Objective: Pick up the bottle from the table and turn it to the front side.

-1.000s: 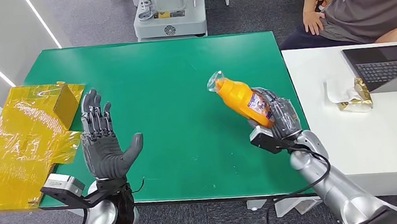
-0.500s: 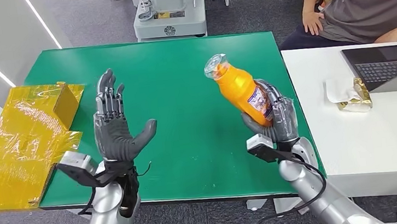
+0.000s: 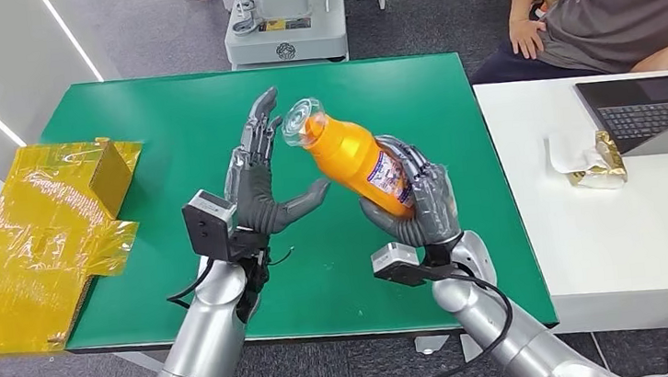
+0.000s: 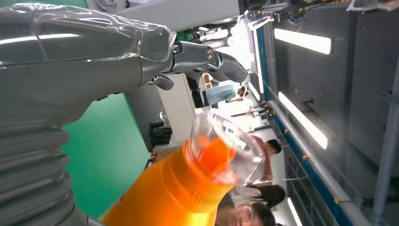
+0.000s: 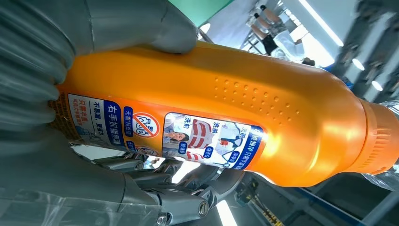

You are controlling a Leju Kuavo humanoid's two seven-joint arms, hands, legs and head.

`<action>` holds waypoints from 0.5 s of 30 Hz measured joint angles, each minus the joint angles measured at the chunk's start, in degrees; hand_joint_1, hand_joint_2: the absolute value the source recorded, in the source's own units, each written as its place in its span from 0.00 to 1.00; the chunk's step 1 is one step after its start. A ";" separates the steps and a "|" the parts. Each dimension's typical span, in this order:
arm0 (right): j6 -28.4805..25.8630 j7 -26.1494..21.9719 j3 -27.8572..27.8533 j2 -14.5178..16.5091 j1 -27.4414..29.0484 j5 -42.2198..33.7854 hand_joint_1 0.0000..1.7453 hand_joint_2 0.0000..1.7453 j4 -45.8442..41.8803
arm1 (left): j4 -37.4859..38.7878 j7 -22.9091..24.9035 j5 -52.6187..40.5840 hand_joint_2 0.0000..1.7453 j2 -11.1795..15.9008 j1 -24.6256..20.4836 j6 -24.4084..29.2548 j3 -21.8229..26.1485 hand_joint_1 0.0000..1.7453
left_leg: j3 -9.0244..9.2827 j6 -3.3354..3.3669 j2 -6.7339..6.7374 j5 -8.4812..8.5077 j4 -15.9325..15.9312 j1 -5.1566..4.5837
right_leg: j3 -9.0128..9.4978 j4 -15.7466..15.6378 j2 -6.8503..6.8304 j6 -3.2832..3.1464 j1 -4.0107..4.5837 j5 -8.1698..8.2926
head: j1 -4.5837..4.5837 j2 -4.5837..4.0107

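Orange plastic bottle (image 3: 358, 161), rigid, slick, likely light, sits tilted above the green table (image 3: 166, 112), gripped low by your right hand (image 3: 415, 201); left hand (image 3: 261, 186) spread empty beside its clear cap (image 3: 301, 120). Take the upper body.

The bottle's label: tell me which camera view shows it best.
Right wrist view: the label shows large on the orange bottle, print and pictures sharp, gripped by the right robot hand. Head view shows only a small strip of it. Left wrist view shows just the bottle's neck and clear cap.
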 joint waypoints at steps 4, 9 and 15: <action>0.00 0.00 1.39 0.79 -0.51 -0.78 1.00 1.00 0.52 | 1.67 0.00 -0.11 1.00 -0.44 -1.14 -0.10 -0.45 0.00 | 0.00 0.00 0.00 0.00 0.00 0.00 | 0.00 0.01 0.00 0.00 0.00 0.00 | -0.01 0.00; 0.00 0.00 3.18 1.61 -1.03 -2.14 1.00 1.00 2.22 | 2.02 -0.10 0.08 1.00 -0.57 -1.76 0.10 -0.50 0.00 | 0.00 0.00 0.00 0.00 -0.01 0.01 | 0.00 0.02 0.01 0.00 0.01 0.00 | 0.00 0.00; 0.16 0.01 5.03 2.02 -1.83 -3.34 1.00 1.00 5.41 | -1.38 0.15 0.28 1.00 -0.25 -1.52 0.86 -0.50 0.00 | -0.01 0.00 -0.01 0.00 -0.01 0.01 | 0.00 0.02 -0.02 0.00 0.01 0.00 | -0.01 0.00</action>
